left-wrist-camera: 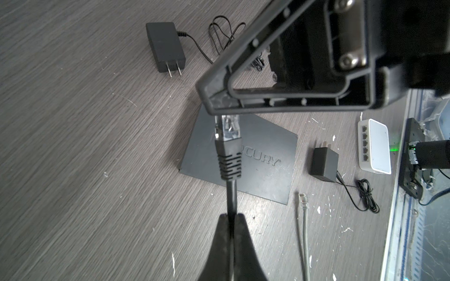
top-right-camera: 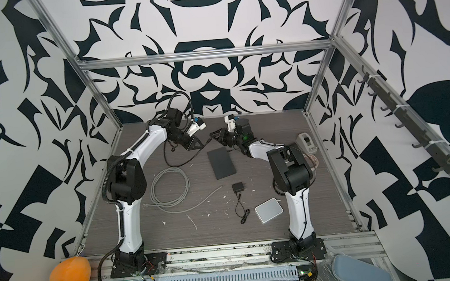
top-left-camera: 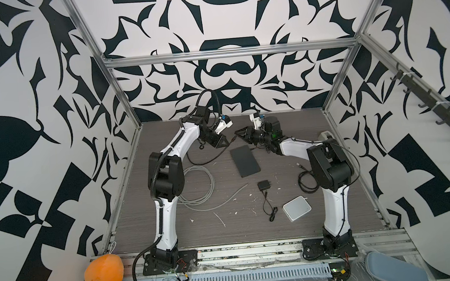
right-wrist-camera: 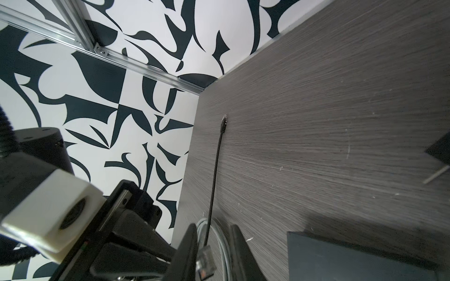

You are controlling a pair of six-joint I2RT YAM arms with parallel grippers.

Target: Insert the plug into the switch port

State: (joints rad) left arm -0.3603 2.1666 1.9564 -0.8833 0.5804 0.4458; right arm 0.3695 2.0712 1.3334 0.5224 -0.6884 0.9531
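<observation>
Above the far end of the table (top-left-camera: 170, 233), at about twelve o'clock from the switch (top-left-camera: 244, 160) in a top view, the two hands meet tip to tip in the air. The left hand (left-wrist-camera: 231, 215) is clamped fully on the black cable (left-wrist-camera: 231, 194) just behind the strain boot, so the plug (left-wrist-camera: 227, 129) sticks out free with its clear head toward the right hand (right-wrist-camera: 213, 228). That grip looks like a hand-over: a cable bends, so the plug could hardly be steered into a socket from behind the boot. The right hand's jaws stand partly open on either side of the clear head, with a gap showing on one side in the right wrist view, so it has hold of nothing yet. The switch lies flat below, lid up, and no view shows the switch port, so I cannot tell which edge carries it. Insertion, I judge, has not begun: the right hand must close on the plug body and the left let go. A white box (top-left-camera: 297, 208) at five o'clock from the switch and a grey cable (top-left-camera: 200, 187) at eight o'clock lie well apart.
</observation>
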